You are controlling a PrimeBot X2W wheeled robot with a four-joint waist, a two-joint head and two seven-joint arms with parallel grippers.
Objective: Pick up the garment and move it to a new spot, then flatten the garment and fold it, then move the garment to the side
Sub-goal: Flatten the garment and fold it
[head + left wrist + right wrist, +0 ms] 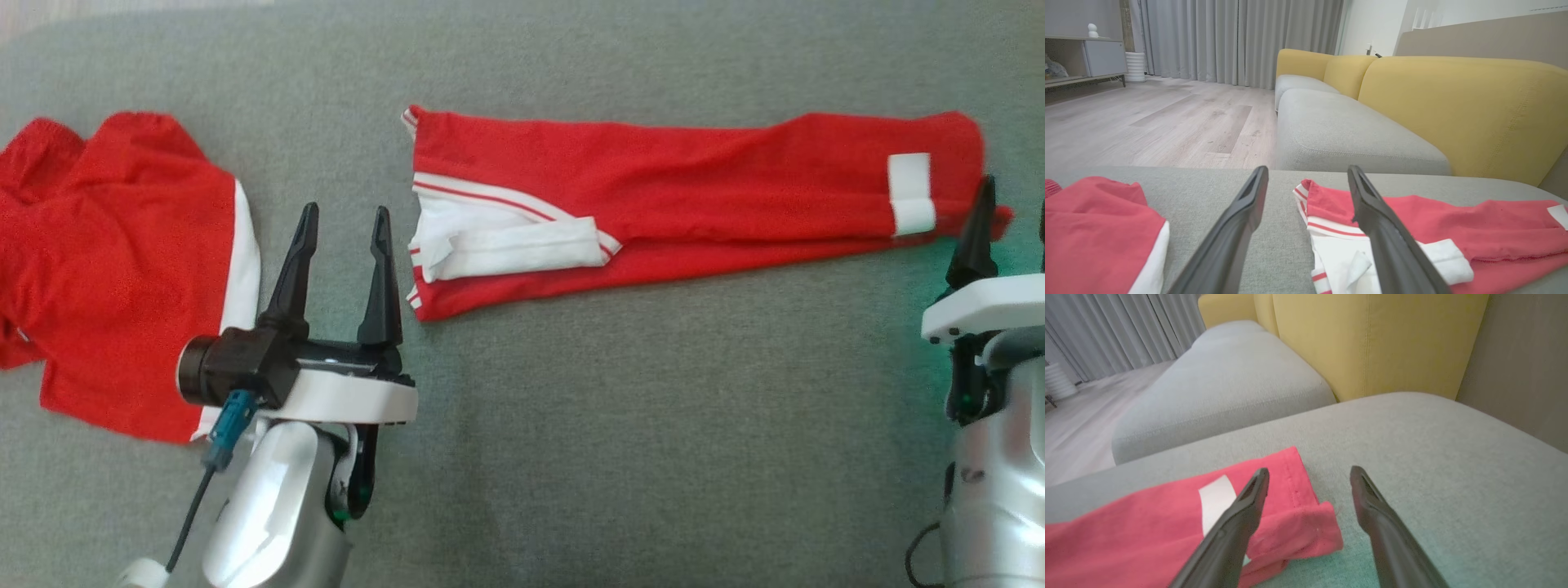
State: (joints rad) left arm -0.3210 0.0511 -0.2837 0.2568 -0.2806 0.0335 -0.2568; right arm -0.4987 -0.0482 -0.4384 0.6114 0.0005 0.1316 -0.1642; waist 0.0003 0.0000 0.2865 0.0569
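Though right tool (1016, 200) is cropped, garment (694, 188) — flat

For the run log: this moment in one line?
red trousers: flat on grey cushion, unheld | left gripper: open, by waist end | right gripper: open, at cuff end | other red garment: at left
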